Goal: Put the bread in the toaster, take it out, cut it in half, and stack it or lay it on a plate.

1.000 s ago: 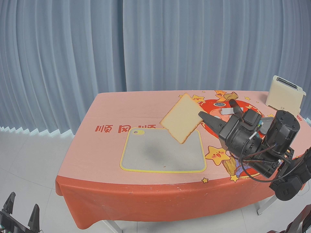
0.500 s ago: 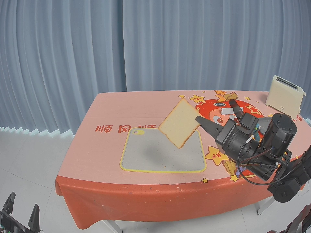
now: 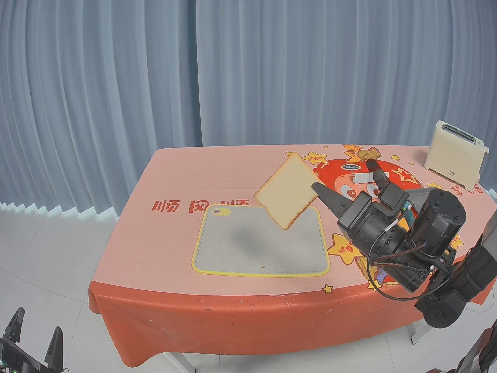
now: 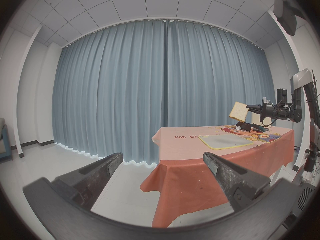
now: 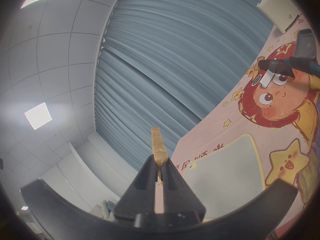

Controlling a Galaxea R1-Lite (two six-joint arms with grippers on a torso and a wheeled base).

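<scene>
While the left gripper (image 4: 163,159) hangs low and well apart from the table (image 3: 155,249), its jaws spread wide on nothing, the right gripper (image 3: 316,186) is the one placed for the coming move — its jaws are pinched tight on one corner of the bread (image 3: 287,191). Nearest on the cloth lies the cutting board (image 3: 248,249), grey with a yellow rim; the bread is carried in the air above its far right corner, touching neither board nor cloth. From the jaws the slice extends toward the robot's left, its diagonal in line with the fingers, so that most of the board lies below and leftward of the grip. Being square, the slice has no long axis; it is held steeply tilted, one broad face turned toward the robot, and appears edge-on between the fingers in the right wrist view. Setting it down flat would probably call for a roll of the wrist as well as a descent. Its crumb is pale and even, its crust a thin tan line, the slice whole and uncut — toasting, if any, looks light. Beyond the grip lies what looks to be a black-handled knife (image 3: 377,169), and farthest off, at the table's far right, stands the cream toaster (image 3: 455,156)
</scene>
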